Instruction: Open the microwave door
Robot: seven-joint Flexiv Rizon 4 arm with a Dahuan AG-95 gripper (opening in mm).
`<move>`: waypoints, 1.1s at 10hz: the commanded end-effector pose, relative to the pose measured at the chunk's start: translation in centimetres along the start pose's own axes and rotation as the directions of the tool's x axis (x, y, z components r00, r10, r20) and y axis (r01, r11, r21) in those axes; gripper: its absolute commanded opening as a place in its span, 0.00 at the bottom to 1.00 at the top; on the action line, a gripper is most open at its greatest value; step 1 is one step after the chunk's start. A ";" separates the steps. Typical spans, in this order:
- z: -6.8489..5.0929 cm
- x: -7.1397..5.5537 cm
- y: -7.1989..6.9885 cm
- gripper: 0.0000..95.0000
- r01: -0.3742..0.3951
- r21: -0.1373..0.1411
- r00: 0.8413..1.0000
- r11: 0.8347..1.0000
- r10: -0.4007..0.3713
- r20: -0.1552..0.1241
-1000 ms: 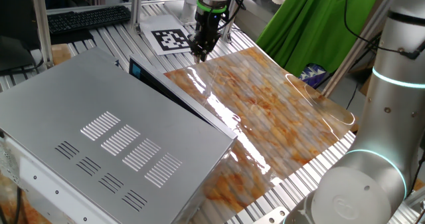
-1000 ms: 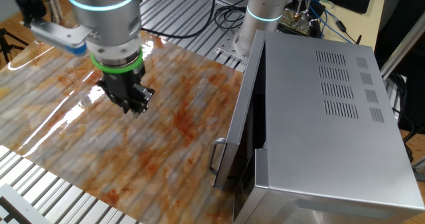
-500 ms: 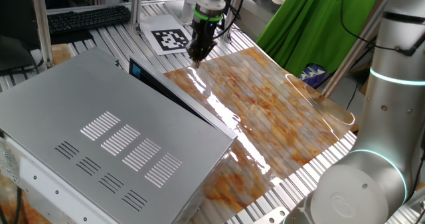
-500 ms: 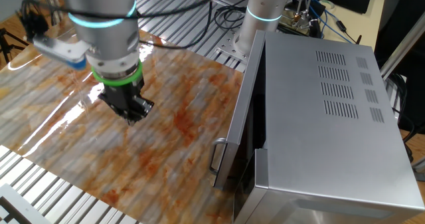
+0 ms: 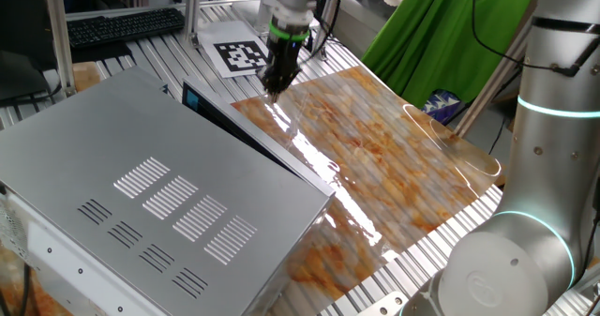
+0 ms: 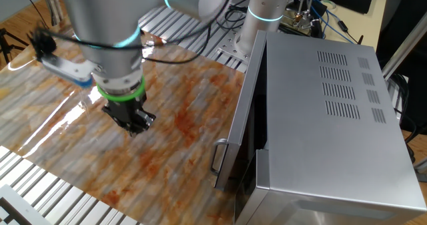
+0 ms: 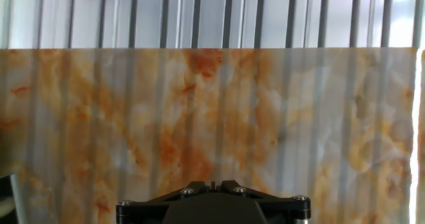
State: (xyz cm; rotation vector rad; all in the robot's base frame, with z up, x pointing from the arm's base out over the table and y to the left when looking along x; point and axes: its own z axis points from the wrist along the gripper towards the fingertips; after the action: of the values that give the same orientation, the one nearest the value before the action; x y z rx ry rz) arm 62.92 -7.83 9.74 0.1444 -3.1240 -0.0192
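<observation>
Currently the end effector (image 6: 135, 122), fingers pressed together, hangs left of the microwave door (image 6: 245, 118); misaligned, it could slide off the door's handle (image 6: 217, 156).

In the hand view only the top of the hand (image 7: 214, 201) shows at the bottom edge, and its fingers are cut off. In one fixed view the microwave (image 5: 141, 203) runs off the left and bottom edges. The microwave door (image 6: 248, 118) shows only as a thin edge in the other fixed view. The arm's top is blurry there.
</observation>
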 end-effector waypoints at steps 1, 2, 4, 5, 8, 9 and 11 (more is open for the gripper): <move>0.0 -0.1 0.0 0.00 -0.001 -0.004 1.000 1.000 0.001 -0.011; 0.0 -0.1 0.0 0.00 -0.003 -0.005 1.000 1.000 0.003 -0.014; -0.1 -0.1 0.0 0.00 -0.008 -0.004 1.000 1.000 0.008 -0.016; -0.1 -0.1 0.0 0.00 -0.012 -0.005 1.000 1.000 0.012 -0.017; 0.0 -0.1 0.0 0.00 -0.013 -0.009 1.000 1.000 0.013 -0.012; 0.1 -0.1 0.0 0.00 -0.017 -0.014 1.000 1.000 0.017 -0.011; -0.1 -0.1 0.0 0.00 -0.032 -0.029 0.999 0.999 0.031 -0.011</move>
State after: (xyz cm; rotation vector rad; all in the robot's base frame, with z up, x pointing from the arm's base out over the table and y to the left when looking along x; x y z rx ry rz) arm 63.03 -7.91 9.83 0.0938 -3.1133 -0.0642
